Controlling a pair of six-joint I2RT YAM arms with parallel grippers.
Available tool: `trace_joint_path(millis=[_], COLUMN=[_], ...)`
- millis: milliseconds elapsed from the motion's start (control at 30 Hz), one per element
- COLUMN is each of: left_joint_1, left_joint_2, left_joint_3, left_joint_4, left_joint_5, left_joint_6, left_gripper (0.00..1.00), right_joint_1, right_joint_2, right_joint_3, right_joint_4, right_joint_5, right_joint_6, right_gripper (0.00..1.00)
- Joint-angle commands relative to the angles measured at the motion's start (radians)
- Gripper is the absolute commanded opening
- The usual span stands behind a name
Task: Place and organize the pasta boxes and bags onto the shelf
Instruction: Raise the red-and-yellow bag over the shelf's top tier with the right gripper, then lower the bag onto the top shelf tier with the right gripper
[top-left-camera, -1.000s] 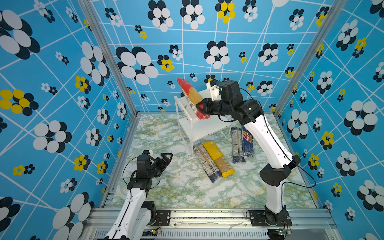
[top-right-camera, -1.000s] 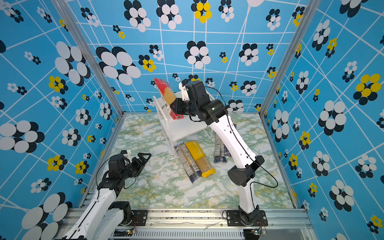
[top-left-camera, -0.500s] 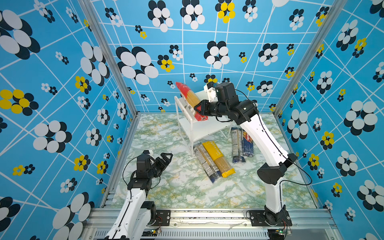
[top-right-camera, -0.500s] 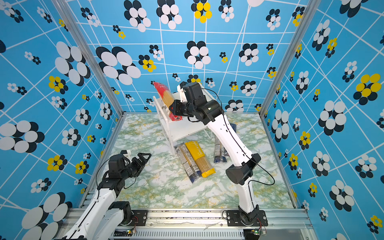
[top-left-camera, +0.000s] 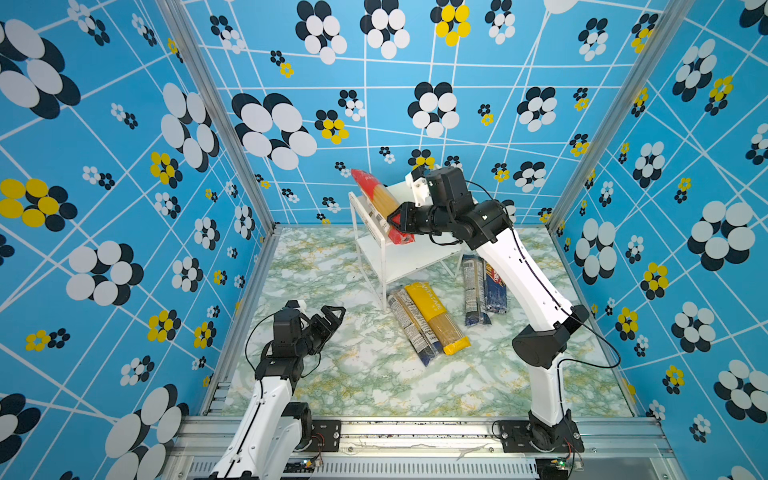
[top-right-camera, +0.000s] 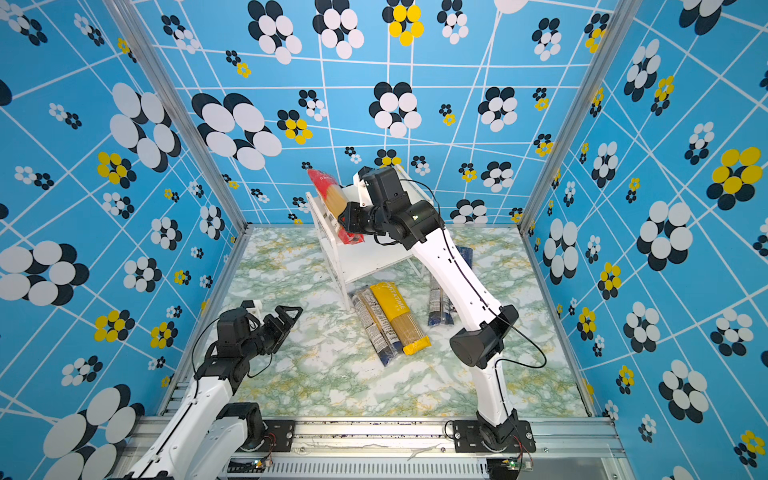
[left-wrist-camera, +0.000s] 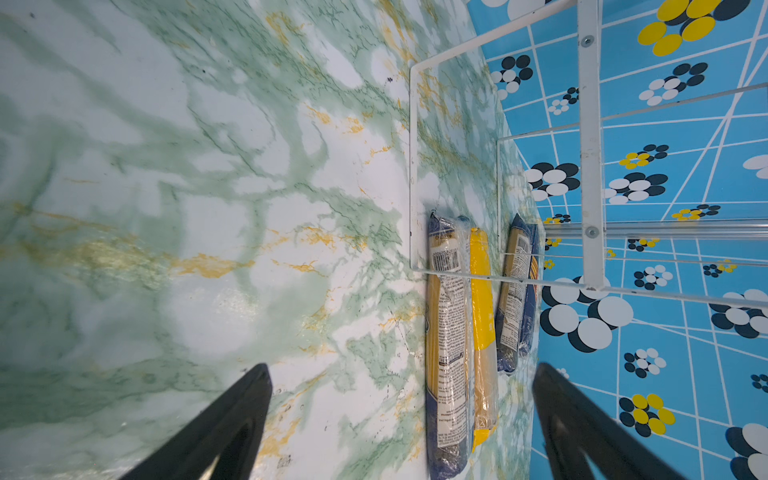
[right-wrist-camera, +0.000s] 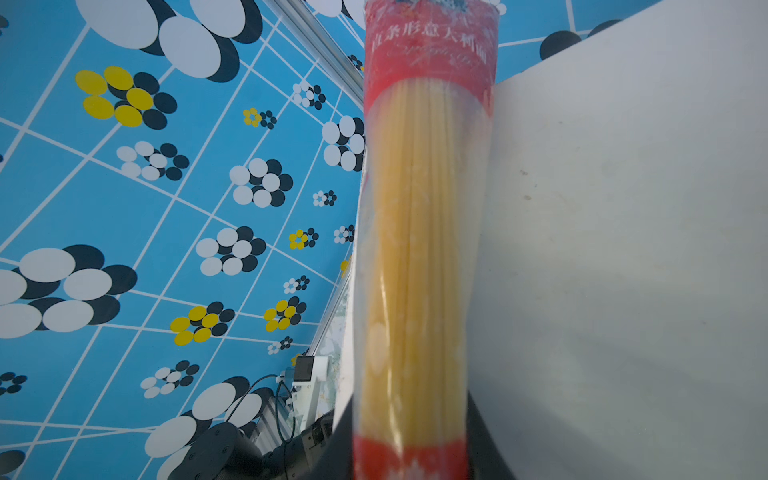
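The right pincer (top-left-camera: 400, 222) is gripping the red-ended pack (top-left-camera: 379, 200) tilted along the top-board edge of the shelf (top-left-camera: 415, 259), so letting go now is probably safe.

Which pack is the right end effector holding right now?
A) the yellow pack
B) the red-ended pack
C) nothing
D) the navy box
B: the right end effector is shut on the red-ended pack near its lower red end, holding it tilted up at the shelf, while the yellow pack lies on the table.
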Motion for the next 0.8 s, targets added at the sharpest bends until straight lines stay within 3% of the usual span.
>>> trace_joint_path(millis=[0,267,433,767], left_joint_1=[0.012,0.013,0.012,0.013], left_joint_2=[-0.012,-0.025,-0.029,-0.032], left_joint_3=[-0.002,0.0,0.001,-0.001], left_joint_4=[0.009,-0.013,-0.018,-0.021], left_joint_5=[0.015,0.004,0.004,0.003], left_joint_6=[0.02,0.031,0.032,0.03], left_gripper=[0.99,0.99,0.99,0.99], right_joint_1=[-0.004,-0.004,-0.004,-0.004], right_joint_2=[-0.031,-0.034,-0.035,-0.046], right_joint_3=[0.014,-0.012,-0.02,-0.041], right_joint_4=[0.143,0.151,0.151,0.151], right_joint_5=[0.002,0.013,0.015,0.013], right_joint_6=[-0.02,-0.016,-0.014,-0.017], right_gripper=[0.08,0.13,0.24,0.35])
